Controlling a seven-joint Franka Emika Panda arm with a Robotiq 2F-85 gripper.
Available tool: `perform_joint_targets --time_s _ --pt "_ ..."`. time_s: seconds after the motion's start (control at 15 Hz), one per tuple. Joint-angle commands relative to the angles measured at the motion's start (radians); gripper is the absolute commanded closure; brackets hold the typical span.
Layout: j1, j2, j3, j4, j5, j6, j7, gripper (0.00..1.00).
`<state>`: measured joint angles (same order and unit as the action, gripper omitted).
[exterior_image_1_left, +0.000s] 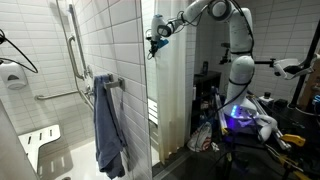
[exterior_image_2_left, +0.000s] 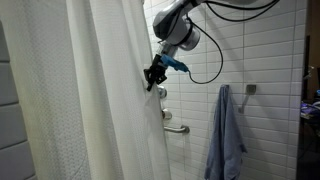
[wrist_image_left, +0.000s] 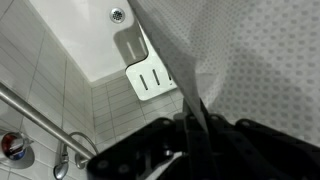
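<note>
Where the wrist view looks down past your fingers, your gripper (wrist_image_left: 190, 135) is clamped tight on a fold of the shower curtain (wrist_image_left: 255, 60). The pale, dotted cloth comes down from the upper right and narrows into a dark crease between the two black fingers, so the jaws stand closed with cloth pinched between them. In both exterior views you see the same grip from outside. The gripper (exterior_image_2_left: 153, 78) holds the curtain's free edge high up, and the cloth hangs straight down from it in long folds.

Just beyond the pinched edge, the wrist view shows a white slotted seat (wrist_image_left: 150, 78) lying beside the curtain's hem. Past it is the white shower floor with its round drain (wrist_image_left: 118, 14). At the lower left of that view a metal grab bar (wrist_image_left: 40, 125) slants across the grey tiles, with a red-and-white knob (wrist_image_left: 10, 146) close under it.

Farther along the tiled wall (exterior_image_2_left: 270, 50), a blue towel (exterior_image_2_left: 225, 135) hangs well apart from the curtain. In an exterior view it hangs between the curtain's edge and a tall upright rail (exterior_image_1_left: 71, 45).

Farthest from your grip, on the other side of the curtain in an exterior view, the arm's white base (exterior_image_1_left: 240, 70) stands above a cluttered stand lit purple (exterior_image_1_left: 240, 118).
</note>
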<state>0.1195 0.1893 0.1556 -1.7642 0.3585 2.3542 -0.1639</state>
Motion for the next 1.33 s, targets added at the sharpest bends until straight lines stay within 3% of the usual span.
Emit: perform_joint_targets --time_s 0.0,1.27 --pt "-0.005 0.001 0.006 0.003 -0.005 -0.003 0.005 0.99" --pt "-0.008 -0.014 0.009 -0.017 0.01 0.006 -0.002 1.0"
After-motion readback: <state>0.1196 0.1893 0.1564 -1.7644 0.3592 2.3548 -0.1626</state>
